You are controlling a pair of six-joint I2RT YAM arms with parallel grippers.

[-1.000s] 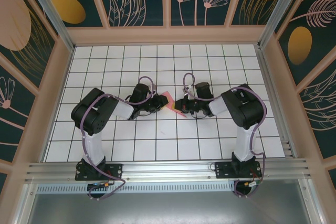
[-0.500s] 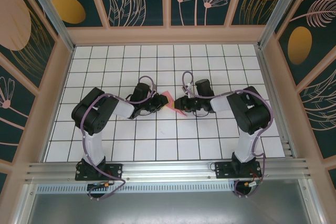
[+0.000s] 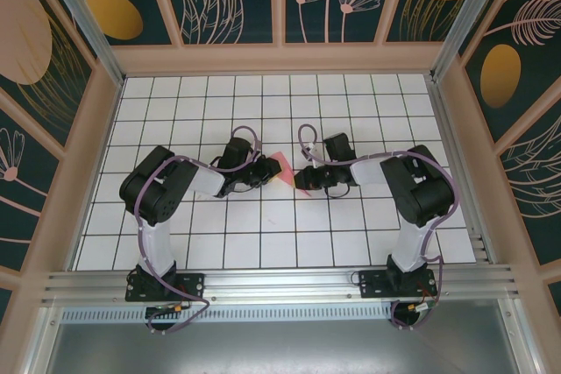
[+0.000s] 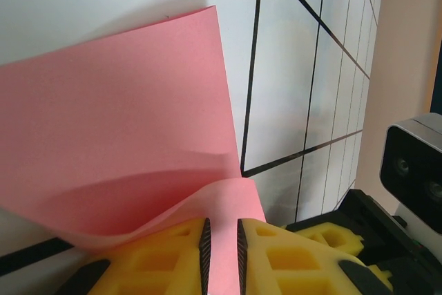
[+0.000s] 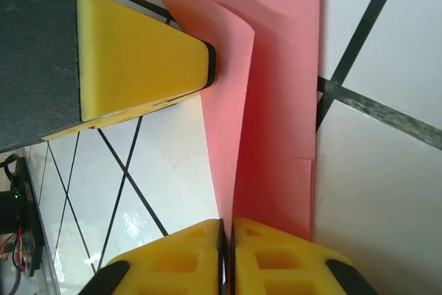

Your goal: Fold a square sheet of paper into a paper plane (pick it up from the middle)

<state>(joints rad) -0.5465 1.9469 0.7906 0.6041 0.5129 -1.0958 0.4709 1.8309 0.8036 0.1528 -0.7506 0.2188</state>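
Note:
The square sheet of paper is salmon pink, partly folded, and resting on the white grid table between the two arms. My left gripper is shut on its left side. In the left wrist view a curled layer of the paper runs down between the narrow-set pads of that gripper. My right gripper faces it from the right. In the right wrist view its pads are pressed together where a creased edge of the paper runs in.
The left arm's yellow finger shows close above the paper in the right wrist view. The right arm's yellow finger and camera sit close by in the left wrist view. Wooden walls enclose the grid table.
The right arm's elbow has swung out to the right and its gripper has shifted slightly along the paper's right edge. Less of the paper's lower right corner shows. The left arm has stayed put.

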